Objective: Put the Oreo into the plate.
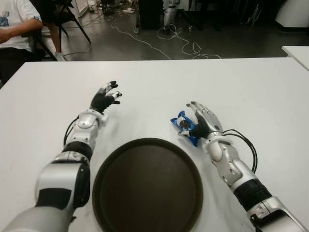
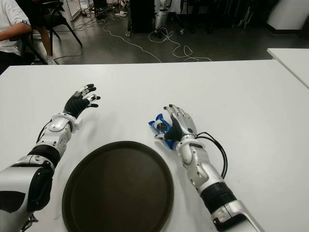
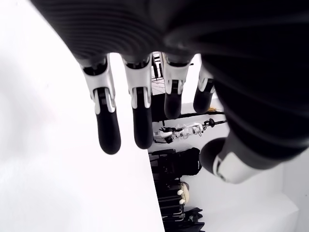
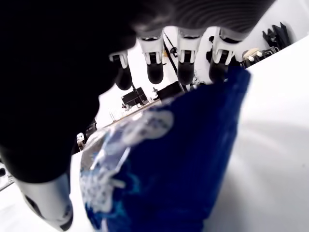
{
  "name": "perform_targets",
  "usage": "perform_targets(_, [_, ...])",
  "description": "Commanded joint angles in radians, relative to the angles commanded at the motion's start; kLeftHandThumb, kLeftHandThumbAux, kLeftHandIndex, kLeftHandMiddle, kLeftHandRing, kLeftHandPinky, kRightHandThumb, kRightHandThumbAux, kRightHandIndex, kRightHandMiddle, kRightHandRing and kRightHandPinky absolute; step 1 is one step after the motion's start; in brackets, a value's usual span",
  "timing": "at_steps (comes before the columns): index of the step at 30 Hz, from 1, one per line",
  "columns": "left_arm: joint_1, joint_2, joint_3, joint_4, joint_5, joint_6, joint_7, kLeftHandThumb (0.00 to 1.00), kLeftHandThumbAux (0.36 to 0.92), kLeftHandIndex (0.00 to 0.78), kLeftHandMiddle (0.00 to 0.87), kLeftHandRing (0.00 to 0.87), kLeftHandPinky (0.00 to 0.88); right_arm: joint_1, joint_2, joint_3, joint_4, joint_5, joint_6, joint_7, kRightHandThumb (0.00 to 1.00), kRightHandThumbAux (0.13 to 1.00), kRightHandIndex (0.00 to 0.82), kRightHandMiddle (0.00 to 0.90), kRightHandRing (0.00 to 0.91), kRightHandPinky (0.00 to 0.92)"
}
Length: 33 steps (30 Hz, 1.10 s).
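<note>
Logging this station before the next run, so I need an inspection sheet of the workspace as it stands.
Surface: white table, bare apart from the job's things.
Job's things: blue Oreo packet on the table at the right robot hand, beyond the rim of the dark round plate; the plate holds nothing.
Clutter: nothing seen.
Robot hands: right open around the packet; left robot hand open, holding nothing, left of the packet.
Cables: black cable along the right forearm; white cables on the floor.
Surroundings: seated person at far left.
</note>
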Motion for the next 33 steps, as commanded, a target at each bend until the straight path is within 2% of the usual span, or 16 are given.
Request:
perform_targets(7, [0.001, 0.000, -0.001, -0.001, 0.000, -0.001, 0.001, 0.246, 0.654, 0.045, 0.107, 0.220, 0.315, 0.001, -0.002, 0.004, 0.016, -0.001, -0.025, -0.028, 0.000, 0.762, 0.040, 0.035, 0.040, 0.065])
perform_targets(18, [0.001, -0.004, -0.003, -0.003, 0.000, 0.004, 0.008, 0.252, 0.655, 0.048, 0.125, 0.220, 0.323, -0.006, -0.006, 0.004, 0.033, 0.000, -0.005, -0.016, 0.000, 0.765, 0.050, 0.051, 0.065, 0.090])
perform_targets(26, [0.003, -0.006, -0.005, -0.006, 0.000, -0.001, 0.012, 0.251, 0.654, 0.053, 0.118, 0.227, 0.331, -0.051, -0.005, -0.006, 0.167, 0.023, -0.058, -0.040, 0.000, 0.780, 0.068, 0.066, 0.084, 0.101])
perform_targets(33, [0.002, -0.008, -0.008, -0.007, 0.000, 0.002, 0.015, 0.235, 0.656, 0.047, 0.113, 0.228, 0.325, -0.066, -0.004, -0.007, 0.207, 0.030, -0.070, -0.053, 0.000, 0.777, 0.075, 0.071, 0.085, 0.096])
